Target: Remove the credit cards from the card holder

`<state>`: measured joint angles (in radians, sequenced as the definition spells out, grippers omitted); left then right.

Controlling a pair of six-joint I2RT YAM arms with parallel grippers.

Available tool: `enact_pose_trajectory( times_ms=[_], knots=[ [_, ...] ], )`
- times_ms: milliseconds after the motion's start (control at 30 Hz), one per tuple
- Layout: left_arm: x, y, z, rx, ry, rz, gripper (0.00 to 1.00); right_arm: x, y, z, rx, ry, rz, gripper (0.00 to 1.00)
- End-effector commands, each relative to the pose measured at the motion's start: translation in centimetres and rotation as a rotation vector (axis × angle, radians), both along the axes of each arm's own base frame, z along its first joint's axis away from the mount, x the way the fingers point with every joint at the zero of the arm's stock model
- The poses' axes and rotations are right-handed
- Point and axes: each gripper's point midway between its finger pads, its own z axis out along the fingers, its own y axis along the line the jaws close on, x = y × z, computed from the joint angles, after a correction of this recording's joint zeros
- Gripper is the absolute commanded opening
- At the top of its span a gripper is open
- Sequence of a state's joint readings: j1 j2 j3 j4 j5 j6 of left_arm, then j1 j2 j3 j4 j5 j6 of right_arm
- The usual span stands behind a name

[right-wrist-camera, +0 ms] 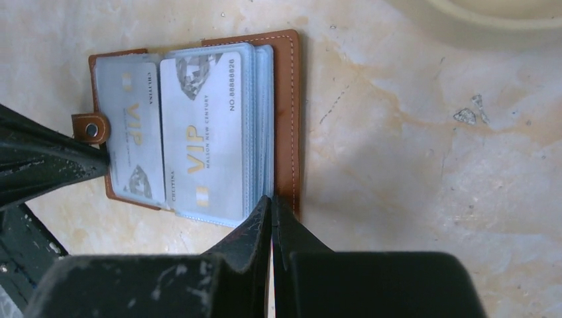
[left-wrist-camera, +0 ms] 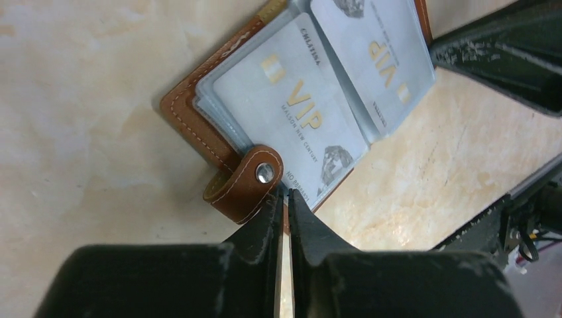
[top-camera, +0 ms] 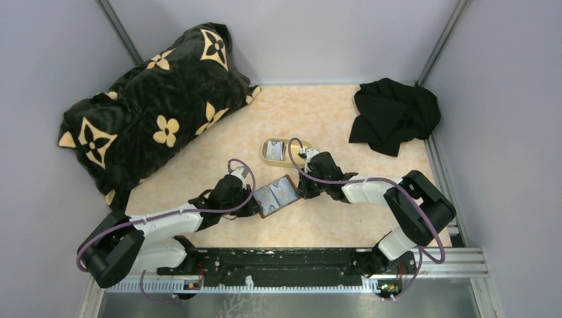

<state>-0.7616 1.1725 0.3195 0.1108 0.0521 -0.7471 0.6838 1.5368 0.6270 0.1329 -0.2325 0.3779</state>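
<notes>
The card holder (top-camera: 276,195) lies open on the table, brown outside with clear blue-grey sleeves. Two silver "VIP" credit cards (left-wrist-camera: 298,112) (left-wrist-camera: 381,56) show in the top sleeves, and both show again in the right wrist view (right-wrist-camera: 199,126) (right-wrist-camera: 129,126). My left gripper (left-wrist-camera: 286,199) is shut on the holder's brown edge, just beside its snap strap (left-wrist-camera: 248,182). My right gripper (right-wrist-camera: 272,202) is shut, with nothing seen between its jaws. Its tips sit at the opposite panel's near edge, where the sleeves meet the brown cover (right-wrist-camera: 286,119).
A tan oval tray (top-camera: 268,156) stands just behind the holder with a pale flat thing in it. A black cushion with tan flowers (top-camera: 152,112) fills the back left. A black cloth (top-camera: 394,116) lies at the back right. Grey walls close in three sides.
</notes>
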Motion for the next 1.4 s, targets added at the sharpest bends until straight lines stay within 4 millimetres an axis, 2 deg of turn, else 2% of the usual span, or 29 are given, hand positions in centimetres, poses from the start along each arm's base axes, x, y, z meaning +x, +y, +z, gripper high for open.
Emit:
enact_pose_trajectory(
  times_ms=[0, 200, 367, 467, 600, 867, 933, 1000, 1200, 1267, 1367],
  knots=[
    [1.7, 0.5, 0.6, 0.057, -0.034, 0.011, 0.12, 0.1, 0.8, 2.2, 0.082, -0.033, 0.005, 0.00],
    [3.5, -0.9, 3.2, 0.024, -0.092, -0.001, 0.16, 0.3, 0.6, 3.5, 0.085, -0.059, -0.004, 0.00],
    [3.8, -3.9, 6.0, -0.110, -0.104, -0.070, 0.32, 1.7, 1.2, 5.5, 0.089, -0.108, -0.008, 0.00],
    [3.5, -4.9, 6.4, -0.167, -0.092, -0.089, 0.35, 2.4, 1.4, 5.7, 0.080, -0.112, -0.011, 0.00],
    [3.4, -4.4, 6.5, -0.154, -0.087, -0.068, 0.35, 2.7, 1.4, 5.6, 0.087, -0.110, -0.017, 0.00],
    [3.7, -0.9, 6.7, -0.011, -0.106, 0.034, 0.35, 3.1, 1.4, 3.1, 0.068, -0.073, -0.017, 0.00],
    [3.4, -0.7, 6.9, -0.025, -0.122, 0.026, 0.36, 3.4, 0.9, 2.5, 0.045, -0.075, -0.032, 0.00],
    [3.0, -1.4, 7.2, -0.077, -0.134, -0.005, 0.36, 3.5, 0.5, 2.2, 0.032, -0.074, -0.044, 0.00],
    [2.2, -6.1, 9.3, -0.371, -0.214, -0.160, 0.37, 3.5, -0.3, 1.4, 0.017, -0.061, -0.056, 0.00],
    [2.6, -6.8, 9.5, -0.414, -0.232, -0.171, 0.37, 3.2, -0.2, 1.0, 0.023, -0.047, -0.051, 0.00],
    [3.1, -7.4, 8.4, -0.427, -0.215, -0.160, 0.36, 2.8, -0.2, 0.7, 0.032, -0.034, -0.047, 0.00]
  ],
)
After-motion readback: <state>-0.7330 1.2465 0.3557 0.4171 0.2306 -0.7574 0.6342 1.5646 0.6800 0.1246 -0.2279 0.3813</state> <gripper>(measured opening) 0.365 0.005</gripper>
